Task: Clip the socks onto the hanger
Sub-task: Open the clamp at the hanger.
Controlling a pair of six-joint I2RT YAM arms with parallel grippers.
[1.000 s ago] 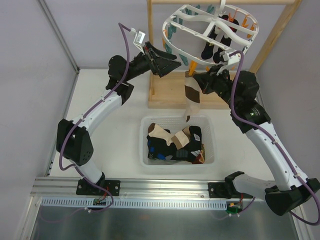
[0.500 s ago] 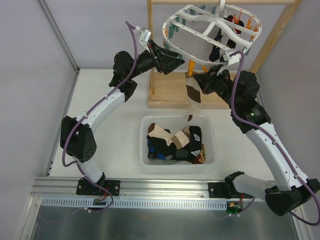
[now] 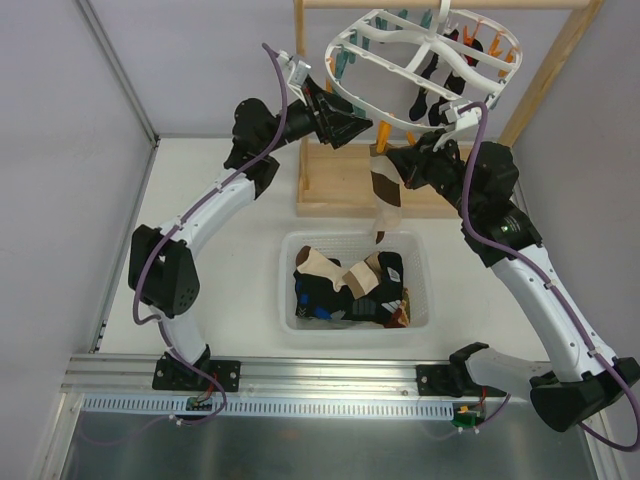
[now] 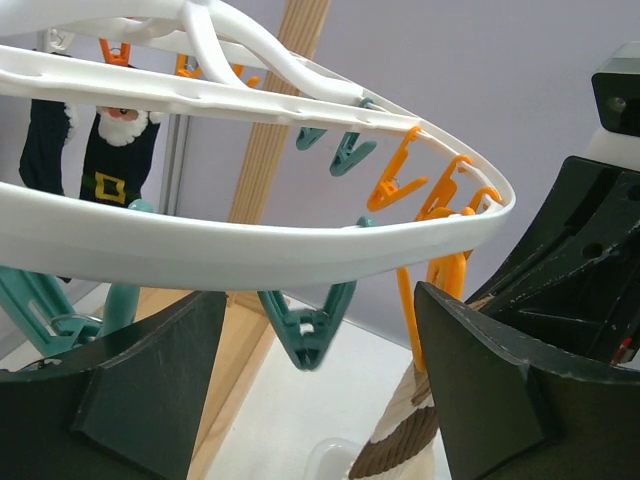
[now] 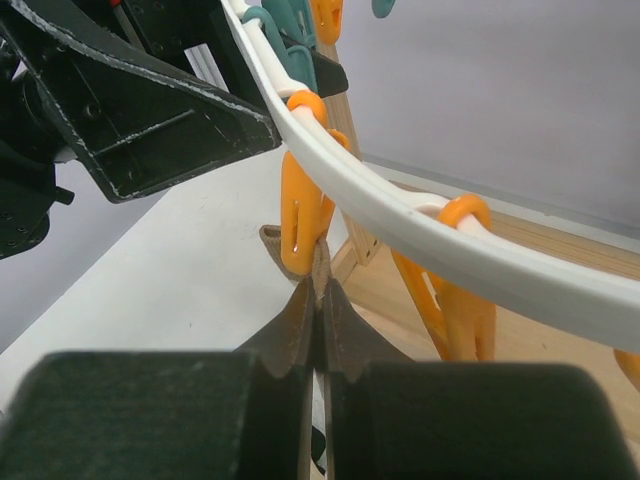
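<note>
Right pincer [image 5: 320, 292] pinches banded sock [image 3: 385, 200]; left pincer [image 4: 316, 300] agape at hanger [image 4: 250, 250] rim.

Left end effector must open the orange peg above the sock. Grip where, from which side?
Probably squeeze the orange peg by its upper arms just under the hanger rim, coming from the left: it hangs vertical, jaws down at the sock.
</note>
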